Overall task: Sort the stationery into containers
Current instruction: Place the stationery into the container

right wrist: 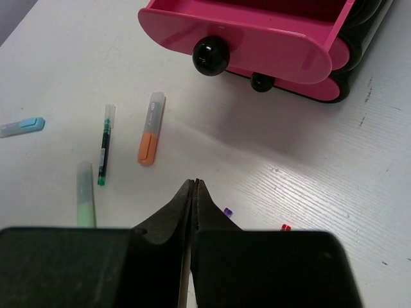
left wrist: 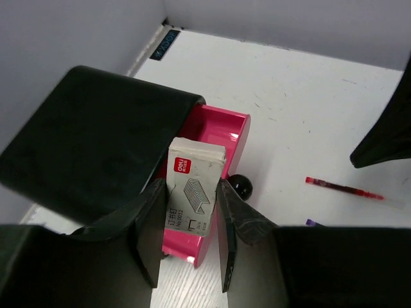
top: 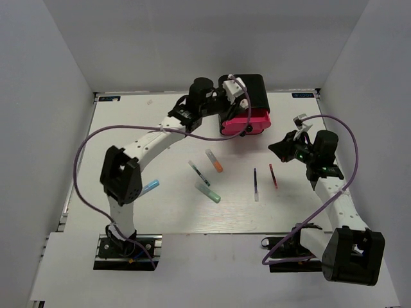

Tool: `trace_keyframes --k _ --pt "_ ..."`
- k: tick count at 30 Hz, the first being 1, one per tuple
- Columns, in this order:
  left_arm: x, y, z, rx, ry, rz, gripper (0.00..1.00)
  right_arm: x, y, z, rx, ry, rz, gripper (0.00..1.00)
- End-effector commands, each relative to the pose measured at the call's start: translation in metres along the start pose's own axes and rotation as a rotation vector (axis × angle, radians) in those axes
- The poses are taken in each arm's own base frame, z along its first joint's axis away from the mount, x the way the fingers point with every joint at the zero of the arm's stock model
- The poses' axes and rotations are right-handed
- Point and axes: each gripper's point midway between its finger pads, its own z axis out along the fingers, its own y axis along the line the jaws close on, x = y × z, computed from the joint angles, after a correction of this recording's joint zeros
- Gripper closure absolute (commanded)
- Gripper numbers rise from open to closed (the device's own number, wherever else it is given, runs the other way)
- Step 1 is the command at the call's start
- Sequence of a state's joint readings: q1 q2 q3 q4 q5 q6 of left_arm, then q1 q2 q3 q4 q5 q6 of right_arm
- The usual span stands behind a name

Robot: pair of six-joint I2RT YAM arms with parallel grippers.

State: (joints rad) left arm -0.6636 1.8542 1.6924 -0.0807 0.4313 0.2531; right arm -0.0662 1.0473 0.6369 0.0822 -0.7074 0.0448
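Left gripper (left wrist: 191, 234) pinches block (left wrist: 192, 186) above open top drawer (left wrist: 228, 138), at 12 o'clock in top view. Step in hand: depositing block. Next move calls for lowering and release inside drawer. Right gripper (right wrist: 194, 192) pressed together; pens (top: 255, 181) lie 6 o'clock of cabinet (top: 257, 86)

Markers (top: 214, 160), pens (top: 255, 183) before cabinet (top: 257, 90)

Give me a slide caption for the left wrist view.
Left gripper holds a white staple box over the open pink drawer.
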Motion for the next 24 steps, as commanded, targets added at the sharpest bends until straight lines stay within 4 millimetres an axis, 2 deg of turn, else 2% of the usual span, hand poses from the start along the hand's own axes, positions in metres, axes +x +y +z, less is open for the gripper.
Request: trace_keyframes --k 1,4,6,7,9,10,11,15,17,19,24 --pt "-0.028 0.001 0.021 0.006 -0.092 0.015 0.75 -0.010 0.000 -0.003 0.000 -0.043 -0.067 1.00" --pt "-0.019 -0.001 0.043 -0.001 -0.079 0.012 0.75 -0.012 -0.001 -0.004 0.006 -0.051 -0.076 1.00" --pt "-0.023 0.008 0.049 -0.036 -0.090 0.009 0.72 -0.012 -0.002 -0.004 0.009 -0.050 -0.074 1.00" --pt "-0.010 0.005 0.058 -0.032 -0.062 -0.001 0.71 -0.012 -0.003 -0.004 0.010 -0.050 -0.071 1.00" --pt "-0.009 0.009 0.063 -0.041 -0.053 -0.004 0.71 -0.012 -0.004 -0.004 0.011 -0.051 -0.070 1.00" --pt "-0.002 0.010 0.065 -0.048 -0.033 -0.002 0.71 -0.012 -0.003 -0.004 0.011 -0.053 -0.074 1.00" --pt "-0.003 0.004 0.067 -0.039 -0.035 0.000 0.71 -0.012 -0.003 -0.004 0.010 -0.052 -0.073 1.00" --pt "0.019 0.009 0.072 -0.070 0.014 -0.006 0.65 -0.012 -0.007 -0.005 0.020 -0.054 -0.070 0.99" --pt "0.020 0.013 0.071 -0.094 0.020 -0.006 0.63 -0.012 -0.006 -0.005 0.015 -0.055 -0.070 0.91" --pt "0.030 0.015 0.073 -0.108 0.044 -0.013 0.57 -0.011 -0.008 -0.006 0.015 -0.052 -0.067 0.86" --pt "0.032 0.016 0.072 -0.115 0.055 -0.016 0.50 -0.012 -0.008 -0.007 0.013 -0.055 -0.071 0.77"
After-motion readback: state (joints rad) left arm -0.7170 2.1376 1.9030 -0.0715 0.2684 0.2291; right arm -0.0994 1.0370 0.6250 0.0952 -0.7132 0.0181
